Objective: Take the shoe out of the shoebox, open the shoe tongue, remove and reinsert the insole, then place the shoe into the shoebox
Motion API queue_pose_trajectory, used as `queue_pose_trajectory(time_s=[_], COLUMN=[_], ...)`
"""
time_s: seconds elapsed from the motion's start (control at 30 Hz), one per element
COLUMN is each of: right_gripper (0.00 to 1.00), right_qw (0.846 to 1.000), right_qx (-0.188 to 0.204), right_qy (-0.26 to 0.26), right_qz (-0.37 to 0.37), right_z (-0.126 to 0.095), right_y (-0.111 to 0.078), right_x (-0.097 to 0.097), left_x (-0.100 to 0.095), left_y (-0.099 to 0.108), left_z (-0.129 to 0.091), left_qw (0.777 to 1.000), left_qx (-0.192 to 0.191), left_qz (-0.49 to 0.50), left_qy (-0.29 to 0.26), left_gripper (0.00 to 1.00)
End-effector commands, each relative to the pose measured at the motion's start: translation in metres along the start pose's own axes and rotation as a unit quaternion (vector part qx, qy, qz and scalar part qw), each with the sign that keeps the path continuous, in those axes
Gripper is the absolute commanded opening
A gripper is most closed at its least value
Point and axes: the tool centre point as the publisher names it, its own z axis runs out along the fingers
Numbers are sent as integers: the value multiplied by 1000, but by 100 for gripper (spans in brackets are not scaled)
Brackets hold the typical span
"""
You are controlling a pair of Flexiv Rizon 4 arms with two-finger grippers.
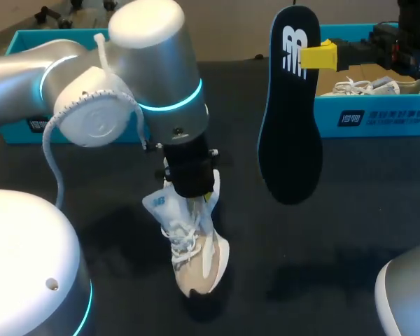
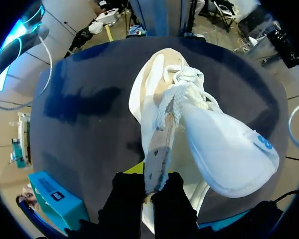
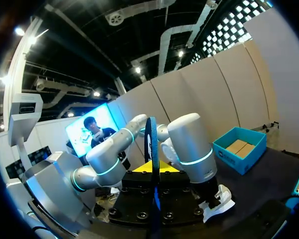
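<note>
Shoe (image 1: 196, 245) out, insole (image 1: 290, 119) removed; left gripper (image 2: 152, 186) pinches shoe, right gripper (image 1: 311, 57) clamps insole. Reinsertion, boxing left.

**Shoe** (image 1: 192, 245), lower centre: white knit cloth, matt beige suede-like panels, woven cord laces (image 1: 183, 241).
**Insole** (image 1: 290, 119), upper right: smooth matt black foam.
**Shoebox** (image 1: 378, 115), right edge: teal card, slight sheen.
**Worktop** (image 1: 350, 231): dark, matt.
**Left arm** (image 1: 154, 49), upper left: satin silver metal-look housing.
**Right end effector** (image 1: 311, 56) tip: yellow plastic.
</note>
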Motion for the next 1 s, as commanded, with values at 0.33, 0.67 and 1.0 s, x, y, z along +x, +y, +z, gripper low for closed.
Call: queue_pose_trajectory(time_s=[0.33,0.67,1.0], right_gripper=[0,0,0], right_qw=[1000,1000,1000], right_qx=[3,3,3], right_qy=[1,1,1], right_qz=[1,1,1], right_z=[3,3,3], right_y=[3,3,3], right_x=[-3,-3,-3], left_x=[-14,-19,-26], left_y=[-26,-37,-33], left_z=[21,38,55], left_qw=[999,997,995], left_qx=[-6,9,18], left_qz=[23,44,36], left_qy=[37,64,87], left_gripper=[0,0,0])
